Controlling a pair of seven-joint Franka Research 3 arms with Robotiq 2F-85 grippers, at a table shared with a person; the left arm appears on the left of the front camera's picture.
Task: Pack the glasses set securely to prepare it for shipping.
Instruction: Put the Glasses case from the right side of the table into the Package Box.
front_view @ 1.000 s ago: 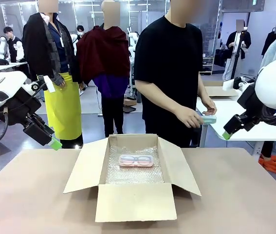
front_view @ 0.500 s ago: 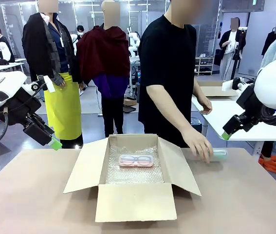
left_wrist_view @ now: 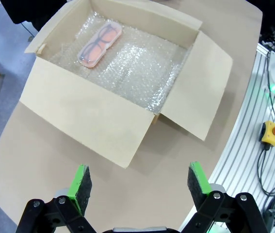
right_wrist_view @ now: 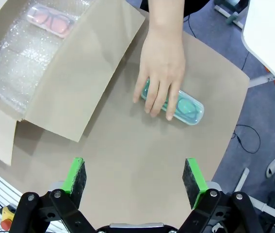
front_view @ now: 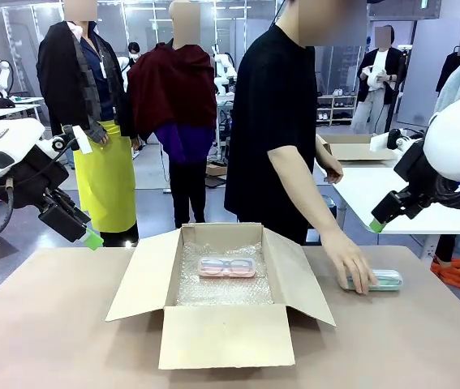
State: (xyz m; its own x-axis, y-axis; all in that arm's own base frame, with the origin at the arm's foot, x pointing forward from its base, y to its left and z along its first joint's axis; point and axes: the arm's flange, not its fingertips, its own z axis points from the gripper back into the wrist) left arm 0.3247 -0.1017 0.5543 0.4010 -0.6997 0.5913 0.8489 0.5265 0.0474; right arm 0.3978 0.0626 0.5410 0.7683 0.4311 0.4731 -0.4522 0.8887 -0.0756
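In brown cardboard box (front_view: 221, 332): pale pink oblong glasses case (front_view: 226, 267); beside box, mint green case (front_view: 385, 281) under a person's hand (front_view: 351, 263). Fingers of left claw (left_wrist_view: 139, 167) and right claw (right_wrist_view: 134, 162) — apart.

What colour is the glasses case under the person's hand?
The case is mint green; right wrist view shows it best.

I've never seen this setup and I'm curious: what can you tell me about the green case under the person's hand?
The green case is a small, flat oblong with rounded corners, mint-coloured, its translucent plastic-looking lid showing what look like glasses inside. It lies flat on the brown table, outside the box, on the robot's right of it. The person's hand rests on one end, fingers across the lid.
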